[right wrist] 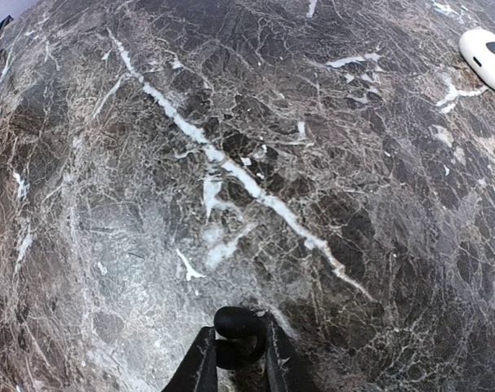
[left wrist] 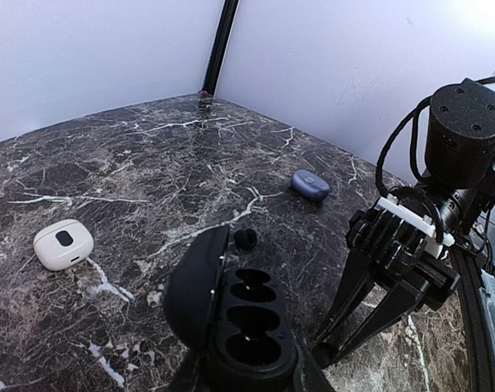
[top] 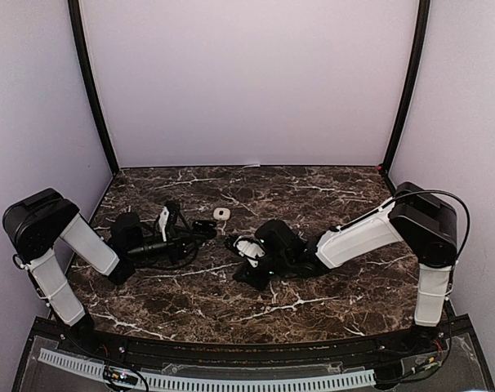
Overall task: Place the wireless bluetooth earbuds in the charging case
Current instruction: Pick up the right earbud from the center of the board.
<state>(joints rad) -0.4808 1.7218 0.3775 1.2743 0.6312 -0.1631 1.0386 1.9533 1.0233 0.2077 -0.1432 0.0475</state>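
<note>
Earbud between the fingers of right gripper.
Open charging case, clamped by left gripper, sits just to its left.

Left wrist view, open case nearest, bud behind, perhaps touching, second case left, third case beyond
</note>
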